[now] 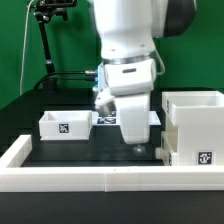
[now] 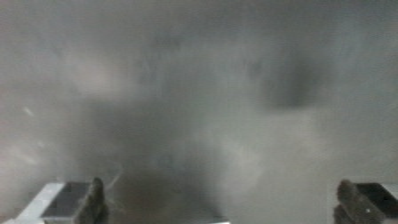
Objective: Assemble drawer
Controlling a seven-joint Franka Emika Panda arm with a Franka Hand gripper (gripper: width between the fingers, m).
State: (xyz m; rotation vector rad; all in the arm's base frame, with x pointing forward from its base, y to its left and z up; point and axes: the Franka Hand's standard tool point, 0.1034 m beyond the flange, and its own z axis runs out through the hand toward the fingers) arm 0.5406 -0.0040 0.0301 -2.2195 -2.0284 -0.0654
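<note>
The tall white boxy housing (image 1: 195, 125) stands at the exterior view's right, with a square tag on its front. One small open-top white tray (image 1: 65, 123) with a tag sits at the exterior view's left. A second tray does not show clearly. My gripper (image 1: 140, 147) points down, low over the dark table between tray and housing, close to the housing's left side. In the wrist view the gripper (image 2: 222, 205) is open. Its two fingertips (image 2: 80, 200) stand wide apart with only blurred grey table surface between them. It holds nothing.
A low white rim (image 1: 90, 178) runs along the table's front and left side. The marker board (image 1: 108, 118) lies behind the gripper, partly hidden by the arm. A black stand (image 1: 45, 40) rises at the back left.
</note>
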